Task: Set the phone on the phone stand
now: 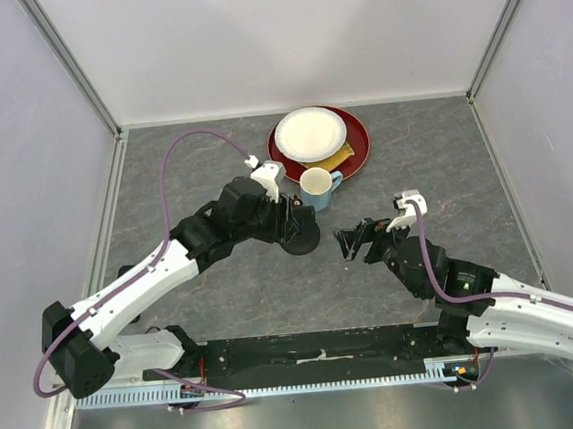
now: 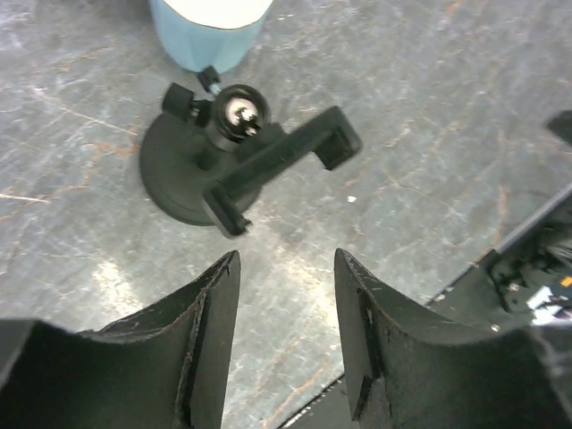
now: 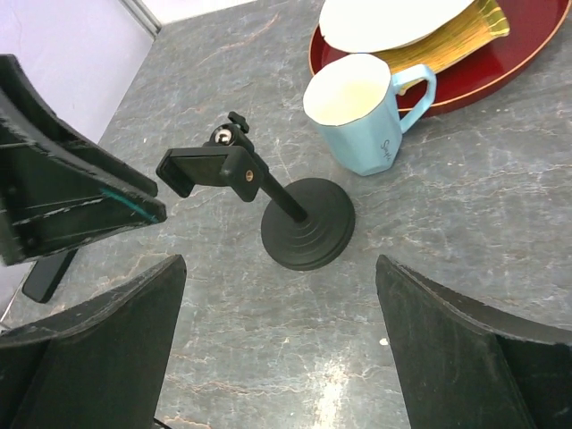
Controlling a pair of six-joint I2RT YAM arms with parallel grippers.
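Observation:
The phone stand [image 1: 306, 239] is black, with a round disc base, a slanted post and a clamp head, and stands mid-table just in front of the blue mug [image 1: 316, 185]. My left gripper [image 1: 292, 222] hovers over it, open and empty. In the left wrist view the stand [image 2: 174, 170] lies just beyond the left gripper [image 2: 286, 255]. My right gripper [image 1: 350, 239] is to the stand's right, open and empty. In the right wrist view the stand [image 3: 308, 223] lies ahead of the right gripper [image 3: 281, 259]. A black phone shows at the left edge of the right wrist view.
A white plate [image 1: 309, 132] and a yellow cloth [image 1: 334, 157] lie on a red tray [image 1: 358, 146] behind the mug. The mug also shows in both wrist views [image 2: 210, 31] [image 3: 353, 107]. A dark straight-edged surface [image 2: 429, 340] crosses the left wrist view's lower right.

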